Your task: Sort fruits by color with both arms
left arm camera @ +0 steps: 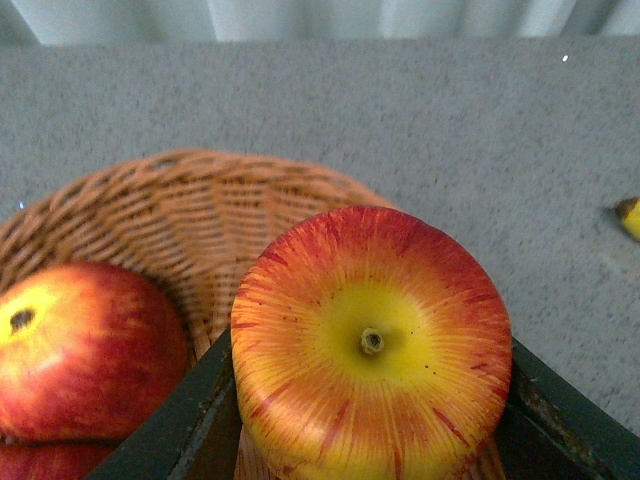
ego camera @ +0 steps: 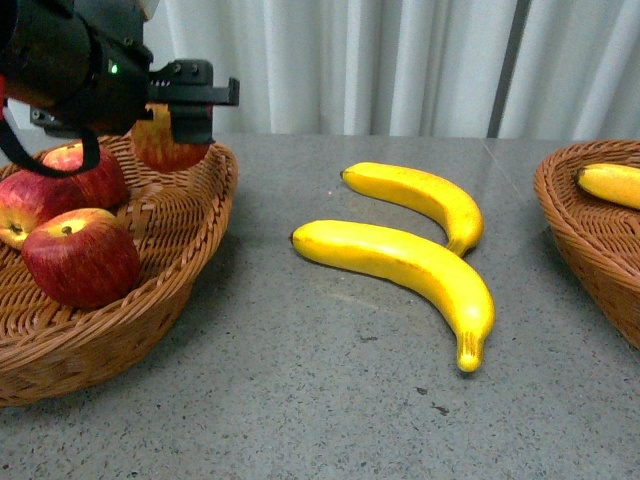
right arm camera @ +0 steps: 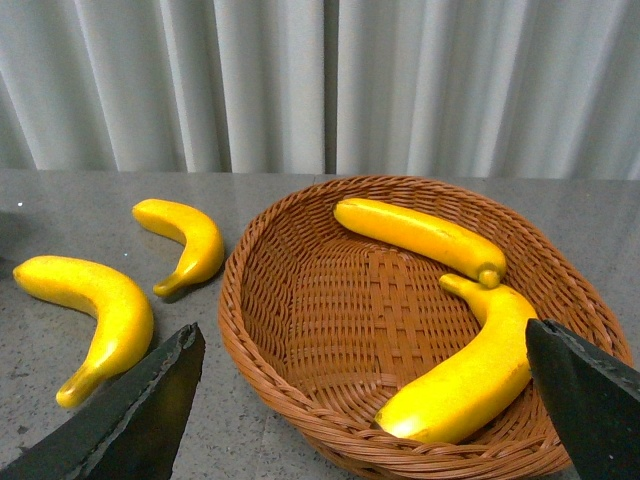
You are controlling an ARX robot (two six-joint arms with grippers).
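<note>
While the left gripper (ego camera: 183, 100) squeezes its black blocky jaws shut on either side of it, a glossy red apple (left arm camera: 370, 340) with a yellow-streaked top and short stem hangs over the far side of the left wicker basket (ego camera: 150, 300), which holds three more apples (ego camera: 80, 258) (ego camera: 95, 172) (ego camera: 25, 205). Two long, curved, smooth yellow bananas (ego camera: 400, 262) (ego camera: 420, 195) lie side by side on the speckled grey worktop (ego camera: 300, 400). In front of the oval woven right basket (right arm camera: 240, 300), where two further bananas rest, the right gripper (right arm camera: 365, 410) has its jaws wide apart, holding nothing
</note>
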